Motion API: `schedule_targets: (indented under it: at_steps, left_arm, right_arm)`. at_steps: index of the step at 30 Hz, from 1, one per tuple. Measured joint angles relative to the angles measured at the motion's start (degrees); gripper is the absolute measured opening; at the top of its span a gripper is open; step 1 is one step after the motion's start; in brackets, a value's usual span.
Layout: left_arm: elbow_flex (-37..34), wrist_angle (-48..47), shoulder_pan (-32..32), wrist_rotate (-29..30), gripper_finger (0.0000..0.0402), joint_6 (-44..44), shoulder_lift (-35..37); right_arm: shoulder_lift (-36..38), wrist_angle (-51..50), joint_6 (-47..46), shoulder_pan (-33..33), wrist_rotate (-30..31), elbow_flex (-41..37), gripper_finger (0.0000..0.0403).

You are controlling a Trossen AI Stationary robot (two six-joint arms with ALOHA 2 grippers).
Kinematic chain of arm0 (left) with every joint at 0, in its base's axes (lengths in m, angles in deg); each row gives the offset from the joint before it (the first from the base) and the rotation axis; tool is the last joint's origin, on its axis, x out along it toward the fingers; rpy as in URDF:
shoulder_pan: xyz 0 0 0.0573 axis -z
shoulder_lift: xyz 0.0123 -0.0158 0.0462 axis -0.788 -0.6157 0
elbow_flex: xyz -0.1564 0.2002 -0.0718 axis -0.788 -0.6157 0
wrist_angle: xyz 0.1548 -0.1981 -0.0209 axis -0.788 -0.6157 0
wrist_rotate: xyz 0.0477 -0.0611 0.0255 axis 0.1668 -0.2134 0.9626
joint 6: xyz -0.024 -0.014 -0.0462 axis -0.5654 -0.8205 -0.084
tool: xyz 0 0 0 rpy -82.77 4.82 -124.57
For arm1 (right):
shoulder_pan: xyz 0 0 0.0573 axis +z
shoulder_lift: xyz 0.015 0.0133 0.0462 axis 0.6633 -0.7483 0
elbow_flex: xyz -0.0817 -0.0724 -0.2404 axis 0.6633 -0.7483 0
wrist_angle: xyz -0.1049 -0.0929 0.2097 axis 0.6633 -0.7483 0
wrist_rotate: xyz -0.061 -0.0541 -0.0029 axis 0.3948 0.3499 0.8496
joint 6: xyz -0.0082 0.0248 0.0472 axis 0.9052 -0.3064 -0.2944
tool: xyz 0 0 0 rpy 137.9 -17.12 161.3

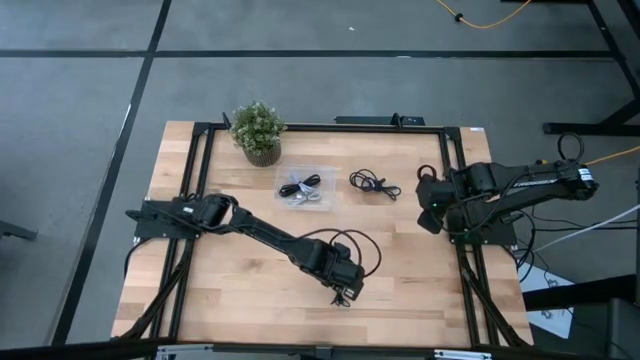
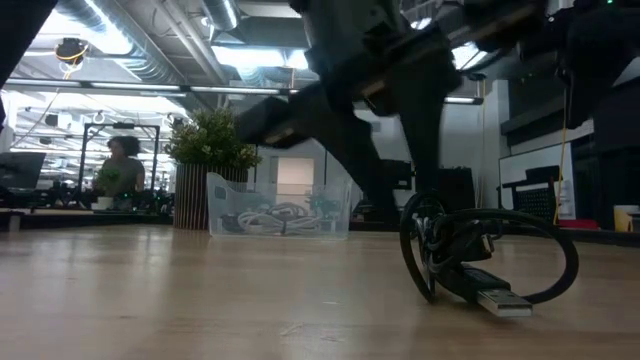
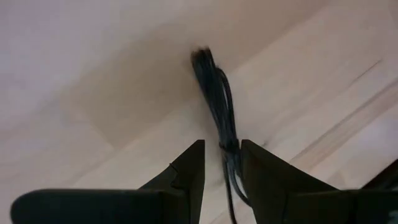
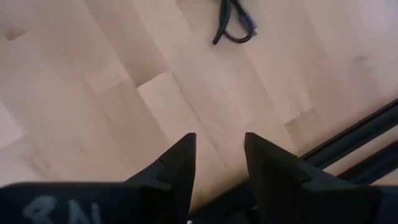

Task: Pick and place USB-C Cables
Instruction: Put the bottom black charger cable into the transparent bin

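Observation:
My left gripper (image 1: 345, 294) (image 3: 222, 163) stands near the table's near edge, open over a black coiled USB-C cable (image 2: 480, 262) (image 3: 219, 93). A clear plastic bin (image 1: 331, 171) (image 2: 225, 205) sits at the far middle. It holds a black cable (image 1: 298, 184) and a white cable (image 1: 313, 198) (image 2: 275, 215). Another black cable (image 1: 373, 183) (image 4: 234, 25) lies loose on the wood to the right of the bin. My right gripper (image 1: 432, 218) (image 4: 219, 155) waits open at the table's right side, over bare wood. My left gripper has its two fingers open over the black cable's bundled strands (image 3: 227, 147), coming from above and pointing down. The coil stands on edge below the fingers. Its silvery plug (image 2: 503, 302) lies on the table.
A potted plant (image 1: 258, 131) (image 2: 210, 160) stands left of the bin at the far edge. Black frame rails (image 1: 452, 190) run along the table's left and right sides. Bare wood lies between my left gripper and the bin. A person (image 2: 122, 165) sits far behind the table.

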Motion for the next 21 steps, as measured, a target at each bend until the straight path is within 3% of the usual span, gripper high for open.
schedule_targets:
  at_steps: [14,21]
  left_arm:
    - [-0.05,2.92,0.06,-1.38,0.0097,-0.35,-0.66]
    - [-3.67,4.65,1.86,-0.76,0.0097,-3.35,-0.51]
  right_arm:
    - [0.0,-0.07,0.79,0.0,2.17,0.0,0.0142]
    - [0.01,-0.12,0.83,0.0,2.17,0.0,0.0142]
